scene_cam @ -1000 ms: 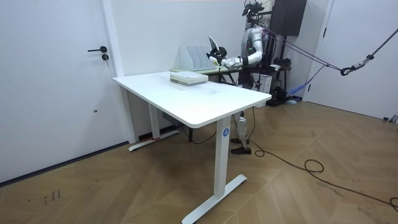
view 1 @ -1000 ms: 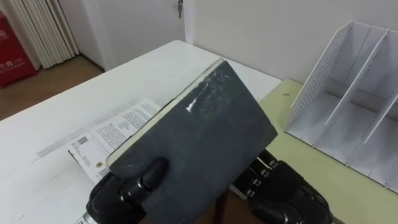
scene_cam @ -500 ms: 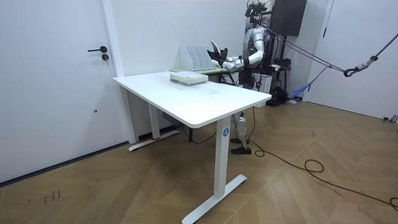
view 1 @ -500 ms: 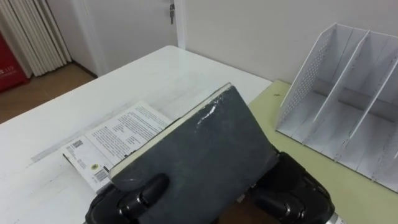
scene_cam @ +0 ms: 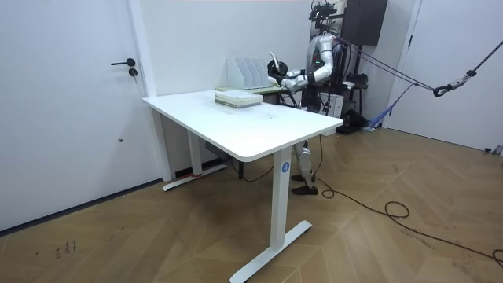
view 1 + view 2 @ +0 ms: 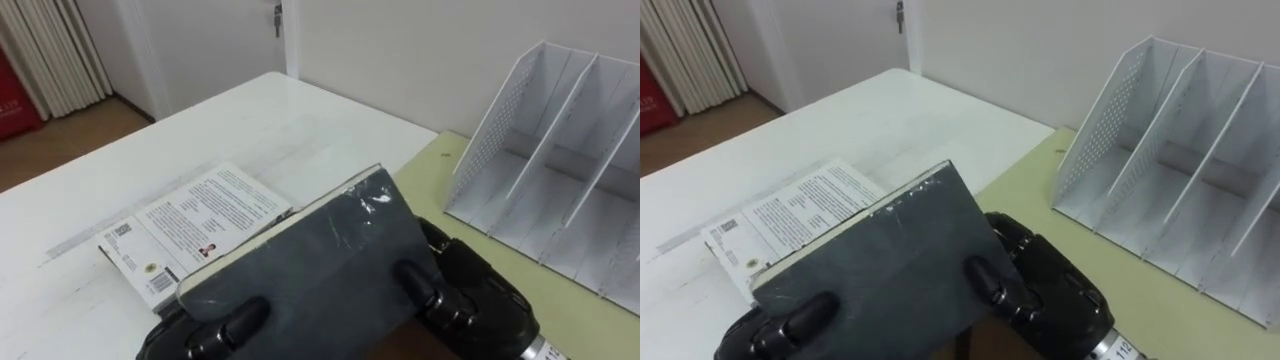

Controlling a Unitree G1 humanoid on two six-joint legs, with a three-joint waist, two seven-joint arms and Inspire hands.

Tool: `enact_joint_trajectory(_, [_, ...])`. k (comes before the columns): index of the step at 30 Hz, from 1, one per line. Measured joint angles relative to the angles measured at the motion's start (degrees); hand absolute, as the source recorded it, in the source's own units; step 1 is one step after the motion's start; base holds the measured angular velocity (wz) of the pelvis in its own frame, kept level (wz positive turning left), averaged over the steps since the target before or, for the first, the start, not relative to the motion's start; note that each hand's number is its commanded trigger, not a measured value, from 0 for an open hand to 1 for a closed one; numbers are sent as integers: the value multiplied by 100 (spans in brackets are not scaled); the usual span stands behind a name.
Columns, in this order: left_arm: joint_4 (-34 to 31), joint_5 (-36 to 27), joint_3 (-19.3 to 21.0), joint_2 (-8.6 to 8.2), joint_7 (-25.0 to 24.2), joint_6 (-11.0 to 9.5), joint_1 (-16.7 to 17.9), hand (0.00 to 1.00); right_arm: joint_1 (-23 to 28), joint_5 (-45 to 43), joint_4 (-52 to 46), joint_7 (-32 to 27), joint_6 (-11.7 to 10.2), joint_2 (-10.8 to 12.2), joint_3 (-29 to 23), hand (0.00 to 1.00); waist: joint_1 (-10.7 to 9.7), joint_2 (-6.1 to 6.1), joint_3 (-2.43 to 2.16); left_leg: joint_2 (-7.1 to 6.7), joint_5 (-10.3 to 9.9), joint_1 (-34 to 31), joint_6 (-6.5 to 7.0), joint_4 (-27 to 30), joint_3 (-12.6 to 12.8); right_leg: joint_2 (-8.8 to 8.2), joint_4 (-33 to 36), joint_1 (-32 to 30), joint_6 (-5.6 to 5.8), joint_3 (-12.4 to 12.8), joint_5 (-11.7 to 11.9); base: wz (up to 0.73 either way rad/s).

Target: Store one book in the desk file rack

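Observation:
I hold a dark grey book [image 6: 320, 260] low in front of me, its cover tilted up and towards me. My left hand [image 6: 200, 335] grips its near left corner, thumb curled onto the cover. At the right edge my right hand [image 6: 475, 305] has a digit hooked over the cover. The white file rack [image 6: 560, 150] stands to the right and beyond the book, its slots open towards me and empty. In the room view I stand at the far end of the white table, the dark book [image 5: 273, 67] in my hands near the rack [image 5: 247, 73].
A white printed book [image 6: 195, 225] lies flat on the white table [image 6: 250, 120], just left of and partly under the held book. The rack rests on a pale green tabletop [image 6: 440, 165] that adjoins the white one. A door and a wall stand behind.
The dark book has tipped down from a steep tilt to lie flatter and lower. My right hand has closed onto its right edge, a digit now over the cover.

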Motion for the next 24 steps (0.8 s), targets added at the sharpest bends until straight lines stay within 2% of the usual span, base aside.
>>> enact_joint_trajectory(3, [0, -17, -10, -8, -14, 0, 0, 100, 0, 13, -50, -49, -2, 0, 0, 100, 0, 19, -7, 0, 0, 9, 0, -6, 0, 0, -5, 8, -1, 0, -1, 0])
enact_joint_trajectory(7, [0, -17, -11, -9, -14, 0, 0, 100, 0, 12, -51, -50, -2, 0, 1, 100, 4, 44, 11, -1, 0, 14, 0, -7, 0, 0, -4, 1, 0, 8, -3, 0])
enact_joint_trajectory(16, [-5, -71, -46, -10, -14, 0, 0, 100, 0, 54, -94, -83, -3, 1, 7, 100, 12, 33, 23, 0, 0, -18, 0, 0, 1, 0, -6, -93, -3, 6, -5, 0])
enact_joint_trajectory(17, [-6, -71, -47, -13, -14, 0, -4, 91, 0, 55, -100, -106, -3, 2, 10, 100, 7, 27, 21, 0, 0, -33, 0, 3, 1, -2, -5, -71, -3, 0, -4, 0])
enact_joint_trajectory(18, [-6, -71, -53, -15, -14, 0, -4, 29, 1, 56, -105, -111, -3, 2, 13, 100, 5, 24, 24, 0, 1, -32, 0, 4, 1, -3, -5, -63, -4, -2, -4, 0])
enact_joint_trajectory(19, [-4, -71, -67, -16, -14, 0, -3, 0, 1, 67, -105, -113, -6, 2, 18, 100, 7, 14, 33, 1, 1, -18, 0, 3, 1, -2, -2, -35, -4, -4, -3, 0])
enact_joint_trajectory(20, [-2, -71, -70, -15, -14, 0, -1, 0, 2, 87, -105, -113, -6, 2, 30, 100, 22, -2, 48, 2, 1, 8, 0, -9, 0, 1, -10, 0, -4, -3, -3, 0])
enact_joint_trajectory(24, [77, -67, -90, -16, 9, -16, -3, 0, 13, 86, -102, -137, -22, 2, 64, 100, 9, -13, 56, 2, 0, 37, -1, -43, 0, 8, -93, 11, -1, 1, 8, 0])
